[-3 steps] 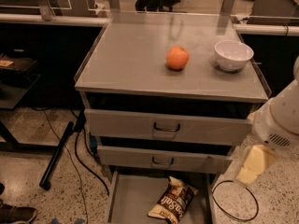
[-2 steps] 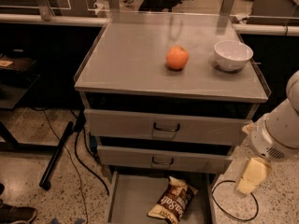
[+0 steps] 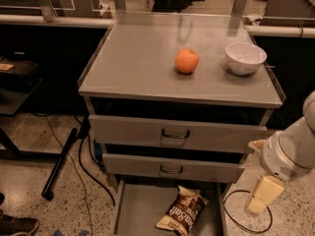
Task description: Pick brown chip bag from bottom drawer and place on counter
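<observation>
Down at the bottom of the view, the crinkly dark brown chip bag with a cream panel and large lettering [image 3: 183, 216] lies flat in the pulled-out bottom drawer, a flat grey metal tray with low side walls [image 3: 141, 208]. It sits toward the tray's right half, with its top end pointing to the cabinet. The robot's cream-coloured pincer [image 3: 261, 196] hangs below the rounded white arm segment [image 3: 288, 156], outside the drawer's right wall and above the speckled floor. It is apart from the bag, and it is wide open. Above the tray, two shallower grey drawers with dark handles [image 3: 175, 133] are shut. The wide light grey metal worktop [image 3: 142, 58] carries a round orange fruit [image 3: 186, 61] and, to its right, a white ceramic bowl [image 3: 245, 58], the two near but apart.
</observation>
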### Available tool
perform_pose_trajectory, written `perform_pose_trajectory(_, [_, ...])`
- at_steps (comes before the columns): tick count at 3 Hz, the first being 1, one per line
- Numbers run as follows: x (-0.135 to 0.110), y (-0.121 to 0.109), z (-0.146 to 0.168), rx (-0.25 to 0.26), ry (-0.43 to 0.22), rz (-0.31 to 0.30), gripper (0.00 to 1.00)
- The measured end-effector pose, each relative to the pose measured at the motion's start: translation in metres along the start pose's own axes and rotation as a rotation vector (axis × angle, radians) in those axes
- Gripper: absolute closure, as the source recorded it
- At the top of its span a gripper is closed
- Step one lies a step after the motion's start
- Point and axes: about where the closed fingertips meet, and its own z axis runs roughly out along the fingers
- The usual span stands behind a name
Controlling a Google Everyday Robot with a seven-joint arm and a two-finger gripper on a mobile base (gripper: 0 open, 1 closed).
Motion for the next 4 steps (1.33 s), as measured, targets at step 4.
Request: perform_pose_trajectory(4, [0.018, -0.008, 0.065, -0.106, -0.141, -0.067, 0.0])
